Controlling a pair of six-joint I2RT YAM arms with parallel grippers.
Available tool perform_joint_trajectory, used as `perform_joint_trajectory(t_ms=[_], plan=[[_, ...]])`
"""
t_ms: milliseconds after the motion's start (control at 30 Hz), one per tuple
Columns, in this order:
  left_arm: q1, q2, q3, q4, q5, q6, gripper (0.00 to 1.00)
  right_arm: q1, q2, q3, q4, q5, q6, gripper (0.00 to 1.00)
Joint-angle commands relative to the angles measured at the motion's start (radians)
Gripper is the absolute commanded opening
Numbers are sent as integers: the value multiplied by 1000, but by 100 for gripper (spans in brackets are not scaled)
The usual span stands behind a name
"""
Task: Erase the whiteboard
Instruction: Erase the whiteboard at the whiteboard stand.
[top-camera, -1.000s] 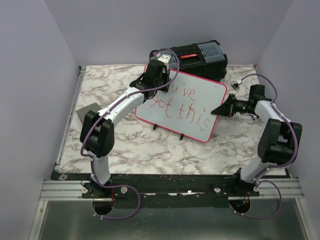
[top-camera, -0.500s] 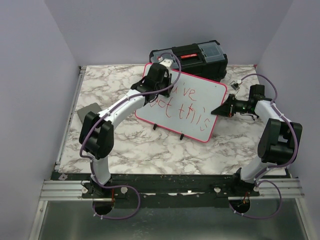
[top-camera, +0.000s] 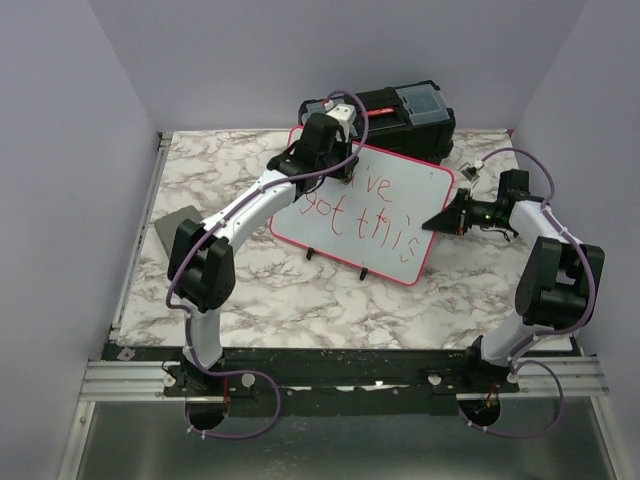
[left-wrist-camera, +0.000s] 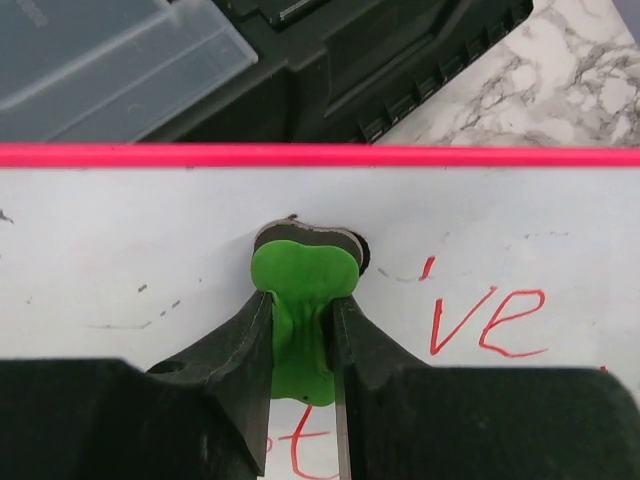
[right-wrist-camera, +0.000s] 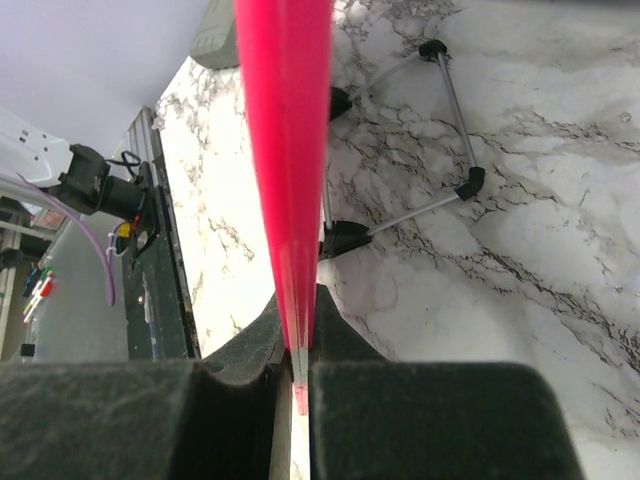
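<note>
The left gripper (left-wrist-camera: 300, 325) has its jaws nearly shut, pinching the stem of a green eraser (left-wrist-camera: 303, 275) whose dark pad is pressed against the board (left-wrist-camera: 150, 230), just below the pink top rim (left-wrist-camera: 320, 155). Around the pad the white is bare apart from a few faint specks. The red writing (left-wrist-camera: 490, 320) lies to the pad's right and below it in the wrist view. The right gripper (right-wrist-camera: 295, 345) is closed on the board's right edge, the rim running straight between its fingers, with the wire feet (right-wrist-camera: 345, 240) showing behind. From above, the board (top-camera: 395, 170) stands propped and tilted back, just in front of the toolbox (top-camera: 400, 115), its long axis running left to right and slanting slightly toward the near right. The left gripper (top-camera: 330, 140) sits by the far edge, about a third of the way along from the far-left corner, and the words spread from there toward the right gripper (top-camera: 437, 220). The left arm, carrying the eraser, is the one placed to wipe. Its next strokes would likely sweep rightward along the long axis and down toward the near edge, while the right arm steadies the board.
</note>
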Motion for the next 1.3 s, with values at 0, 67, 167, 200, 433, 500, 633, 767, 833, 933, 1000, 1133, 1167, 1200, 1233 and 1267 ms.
perform_joint_trajectory(t_ms=[0, 67, 167, 200, 433, 500, 633, 767, 833, 933, 1000, 1133, 1167, 1200, 1233, 1267], plan=[[-9, -6, -136, -10, 2, 16, 0, 9, -5, 34, 20, -33, -65, 1], [-11, -19, -190, -7, -20, 34, 0, 9, -4, 36, 16, -33, -68, 1], [-7, -39, -257, 2, -85, 52, 0, 9, -4, 36, 16, -36, -68, 1], [-3, -46, -270, 4, -97, 55, 0, 8, -3, 36, 15, -36, -68, 1], [39, -65, -209, -26, -127, 56, 0, 8, -3, 37, 15, -37, -66, 1], [46, -53, -149, -45, -127, 56, 0, 9, -3, 37, 15, -37, -64, 1], [47, -2, -15, -92, -117, 49, 0, 8, -3, 37, 15, -37, -65, 1], [29, 37, 62, -112, -86, 45, 0, 9, -5, 37, 15, -37, -66, 1], [13, 50, 70, -114, -73, 47, 0, 8, -3, 37, 15, -37, -66, 1], [-12, 64, 49, -108, -50, 46, 0, 9, 0, 37, 14, -37, -66, 1], [-27, 63, 16, -91, -35, 40, 0, 8, -1, 37, 13, -37, -68, 1], [-61, 40, -72, -59, -29, 36, 0, 8, -2, 39, 12, -37, -67, 1], [-68, 32, -102, -50, -30, 35, 0, 9, -2, 39, 12, -37, -69, 1], [-77, 23, -125, -46, -30, 34, 0, 8, -2, 39, 11, -37, -69, 1], [-82, 14, -152, -41, -29, 34, 0, 8, 0, 39, 10, -37, -71, 1], [-86, 7, -173, -39, -29, 34, 0, 9, 0, 39, 8, -38, -72, 1]])
